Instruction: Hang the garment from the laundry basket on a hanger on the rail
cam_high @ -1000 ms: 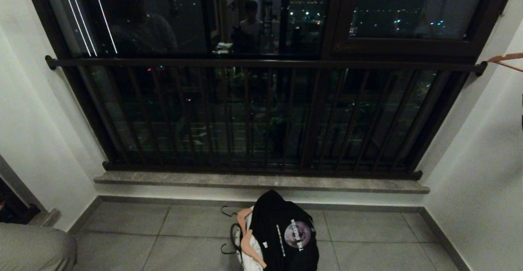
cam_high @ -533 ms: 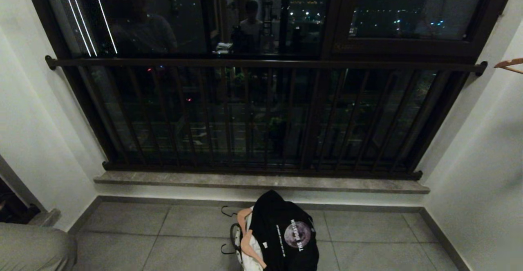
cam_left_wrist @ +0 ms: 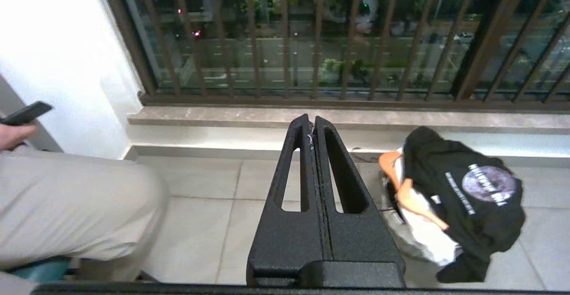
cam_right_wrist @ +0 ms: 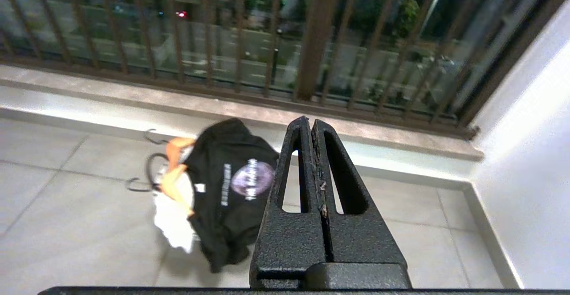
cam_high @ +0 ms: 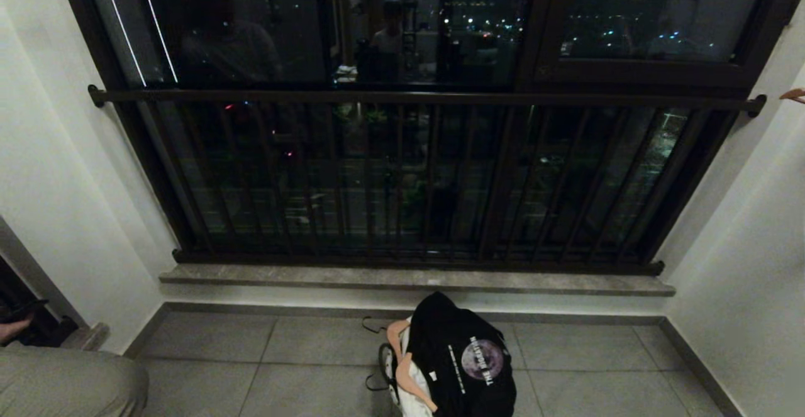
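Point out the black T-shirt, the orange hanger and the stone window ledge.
black T-shirt [cam_high: 468, 360], head view, on the round chest print.
orange hanger [cam_left_wrist: 412, 199], left wrist view, on its sloping arm.
stone window ledge [cam_high: 314, 277], head view, on its bare top.

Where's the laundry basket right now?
In the head view the laundry basket stands on the tiled floor at bottom centre, below the balcony railing, mostly covered by a black T-shirt.

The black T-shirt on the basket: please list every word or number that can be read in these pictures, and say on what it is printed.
"THE": start of the straight white lettering across the pale round print on the black T-shirt; the remaining words are too blurred to read.
A straight white line of text beside that print: too small to read.
No other text is legible.
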You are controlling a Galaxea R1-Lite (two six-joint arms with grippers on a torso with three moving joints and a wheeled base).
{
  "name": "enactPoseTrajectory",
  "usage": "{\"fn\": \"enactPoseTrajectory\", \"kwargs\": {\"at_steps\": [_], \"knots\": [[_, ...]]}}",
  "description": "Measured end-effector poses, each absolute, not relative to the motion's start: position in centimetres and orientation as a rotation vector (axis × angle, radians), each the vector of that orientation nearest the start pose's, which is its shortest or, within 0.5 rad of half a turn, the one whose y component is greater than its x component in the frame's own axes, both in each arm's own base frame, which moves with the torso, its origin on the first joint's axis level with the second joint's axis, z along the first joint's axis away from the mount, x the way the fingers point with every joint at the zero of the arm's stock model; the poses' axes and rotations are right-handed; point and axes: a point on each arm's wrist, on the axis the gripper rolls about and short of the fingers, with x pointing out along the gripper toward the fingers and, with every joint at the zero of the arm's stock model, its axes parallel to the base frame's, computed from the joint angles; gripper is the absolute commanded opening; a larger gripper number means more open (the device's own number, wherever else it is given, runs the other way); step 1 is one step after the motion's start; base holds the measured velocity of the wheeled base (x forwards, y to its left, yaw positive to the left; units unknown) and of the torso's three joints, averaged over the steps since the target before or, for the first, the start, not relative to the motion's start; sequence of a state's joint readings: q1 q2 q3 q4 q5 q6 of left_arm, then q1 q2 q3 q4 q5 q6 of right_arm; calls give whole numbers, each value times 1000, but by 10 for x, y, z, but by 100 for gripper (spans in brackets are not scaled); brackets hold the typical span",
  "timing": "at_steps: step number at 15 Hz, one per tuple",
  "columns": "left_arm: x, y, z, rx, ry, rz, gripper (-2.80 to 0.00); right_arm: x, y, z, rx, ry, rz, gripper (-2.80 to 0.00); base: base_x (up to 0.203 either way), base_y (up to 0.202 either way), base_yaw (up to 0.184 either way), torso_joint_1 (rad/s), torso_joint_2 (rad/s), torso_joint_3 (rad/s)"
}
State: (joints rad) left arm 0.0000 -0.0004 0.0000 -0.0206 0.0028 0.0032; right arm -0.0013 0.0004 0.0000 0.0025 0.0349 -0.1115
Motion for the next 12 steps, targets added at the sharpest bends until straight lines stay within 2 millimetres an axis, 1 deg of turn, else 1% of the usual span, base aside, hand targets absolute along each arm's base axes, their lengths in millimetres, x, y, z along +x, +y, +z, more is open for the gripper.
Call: {"fn": "enactPoseTrajectory", "kwargs": {"at_steps": [10, 12], "knots": [[-23, 0, 78, 4, -21, 3, -280, -23, 1, 75, -111, 2, 33, -280, 0, 194, -1, 4, 2, 4], [-23, 0, 78, 4, -22, 3, -280, -23, 1, 75, -111, 2, 33, -280, 0, 164, -2, 2, 6, -1]]}}
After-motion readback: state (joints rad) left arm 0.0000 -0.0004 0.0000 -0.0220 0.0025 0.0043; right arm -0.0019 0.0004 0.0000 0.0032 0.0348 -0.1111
